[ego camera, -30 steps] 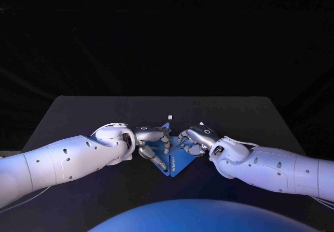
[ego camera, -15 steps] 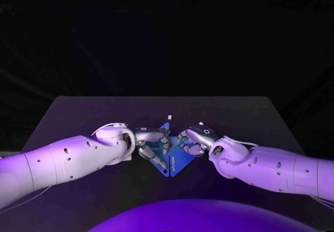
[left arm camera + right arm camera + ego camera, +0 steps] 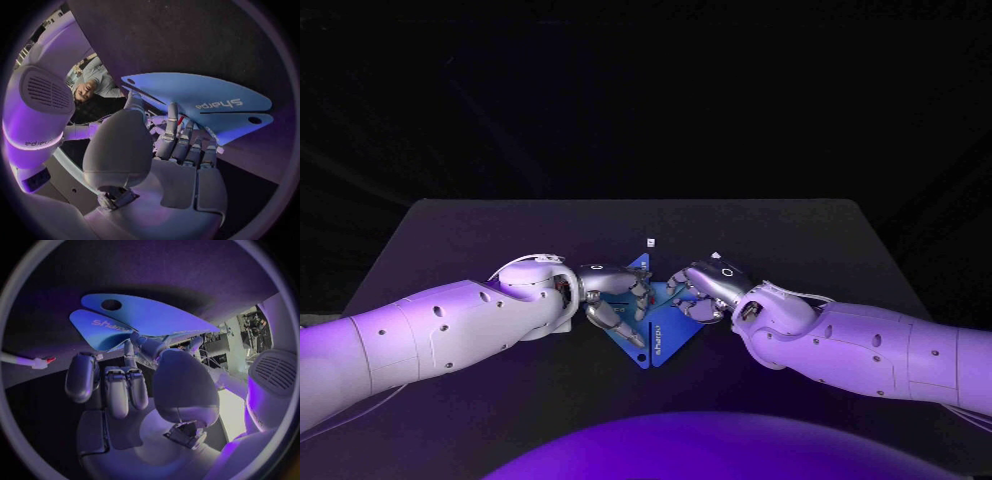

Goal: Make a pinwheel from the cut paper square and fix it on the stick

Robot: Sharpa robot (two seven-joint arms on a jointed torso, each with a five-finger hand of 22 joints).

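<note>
The blue cut paper square (image 3: 655, 336) stands up off the black table (image 3: 473, 240) between my two hands, its flaps folded towards the middle. My left hand (image 3: 606, 296) grips it from the left side and my right hand (image 3: 705, 290) from the right. In the left wrist view the left hand (image 3: 170, 150) has its fingertips on the paper (image 3: 206, 97), which carries a printed word and a punched hole. In the right wrist view the thumb and a finger of my right hand (image 3: 137, 385) pinch the paper (image 3: 150, 315) near its middle. A white stick (image 3: 25, 361) with a red tip lies beside them.
A small white piece (image 3: 651, 242) lies on the table just beyond the hands, and another white tip (image 3: 715, 255) shows by the right hand. The table stretches bare to the left, right and far side.
</note>
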